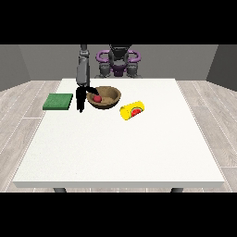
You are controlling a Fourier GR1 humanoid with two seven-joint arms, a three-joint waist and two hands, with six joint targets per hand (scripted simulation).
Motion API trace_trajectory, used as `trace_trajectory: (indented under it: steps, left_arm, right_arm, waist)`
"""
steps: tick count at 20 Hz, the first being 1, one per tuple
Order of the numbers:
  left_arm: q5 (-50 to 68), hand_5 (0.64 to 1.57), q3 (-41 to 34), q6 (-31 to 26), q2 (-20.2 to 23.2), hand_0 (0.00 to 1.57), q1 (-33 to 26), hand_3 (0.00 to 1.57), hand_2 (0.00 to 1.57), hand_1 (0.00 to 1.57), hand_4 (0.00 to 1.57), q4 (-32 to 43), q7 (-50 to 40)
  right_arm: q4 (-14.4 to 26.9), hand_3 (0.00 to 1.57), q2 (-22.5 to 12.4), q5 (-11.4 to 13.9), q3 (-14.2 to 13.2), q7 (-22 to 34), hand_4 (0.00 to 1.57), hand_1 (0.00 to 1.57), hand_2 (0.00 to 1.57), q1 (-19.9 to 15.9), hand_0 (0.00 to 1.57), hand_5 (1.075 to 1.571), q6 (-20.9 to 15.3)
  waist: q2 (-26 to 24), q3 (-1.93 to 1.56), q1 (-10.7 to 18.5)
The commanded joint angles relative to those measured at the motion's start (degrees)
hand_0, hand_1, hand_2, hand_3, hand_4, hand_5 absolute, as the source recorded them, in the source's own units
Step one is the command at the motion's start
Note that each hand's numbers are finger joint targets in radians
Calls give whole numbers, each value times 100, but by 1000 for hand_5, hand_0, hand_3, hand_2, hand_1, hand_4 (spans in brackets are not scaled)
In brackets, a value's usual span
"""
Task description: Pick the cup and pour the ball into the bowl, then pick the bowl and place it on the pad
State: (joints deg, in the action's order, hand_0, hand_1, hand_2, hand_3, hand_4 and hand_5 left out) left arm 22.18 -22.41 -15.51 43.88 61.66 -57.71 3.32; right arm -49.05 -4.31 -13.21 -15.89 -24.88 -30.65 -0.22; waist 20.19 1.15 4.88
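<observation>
A large white table (120,148) fills the middle of the frame, with the robot (118,62) small at its far edge, top centre. Grey wood flooring shows to either side. On the table's upper left part lies a flat green pad (58,101), close to the left edge. Just right of it, a little apart, stands a brown bowl (105,98) with a red ball (97,98) inside, toward the bowl's left side. Right of the bowl and slightly lower in the frame, a yellow cup (132,110) lies on its side, close to the bowl but not touching it; its curved side facing lower right shows a red patch. No writing can be read on the cup or anywhere else.

The hand at the view's left (82,98) hangs from a grey arm (82,69) that comes down from the top of the frame. It sits at the bowl's left rim, between the bowl and the pad, with dark fingers pointing down beside the bowl and one part reaching over the rim toward the ball; it appears to be gripping the rim. Nothing lies between the bowl and the pad except this hand. The other hand does not show over the table.
</observation>
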Motion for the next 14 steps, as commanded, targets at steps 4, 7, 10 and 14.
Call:
trace_trajectory:
  steps: [4, 7, 10, 14]
  left_arm:
    - [183, 1538, -128, -192, 279, 0, 307, 0, 0, 0, 0, 151, -118]
    - [159, 1533, -60, -210, 175, 0, 167, 0, 0, 0, 0, 50, -78]
    - [221, 1544, -148, -286, 272, 0, 85, 0, 0, 0, 0, 271, -164]
    - [102, 1547, -154, -155, 287, 0, 98, 0, 0, 0, 0, 542, -86]
  right_arm:
    - [406, 0, 337, 208, 188, 326, 416, 0, 0, -387, 0, 1570, -626]
    - [562, 0, 341, 321, 156, 757, 475, 1319, 1208, 27, 1319, 1521, -1011]
    - [439, 1571, 46, 733, 408, 889, 1166, 1571, 1571, 288, 1571, 1405, -1105]
    - [185, 1571, -121, 1487, 908, 1488, 1169, 1571, 1571, 122, 1571, 1457, -1767]
  waist:
    - [356, -118, 267]
    - [272, -113, 349]
    - [89, -106, 211]
    - [-171, -100, 11]
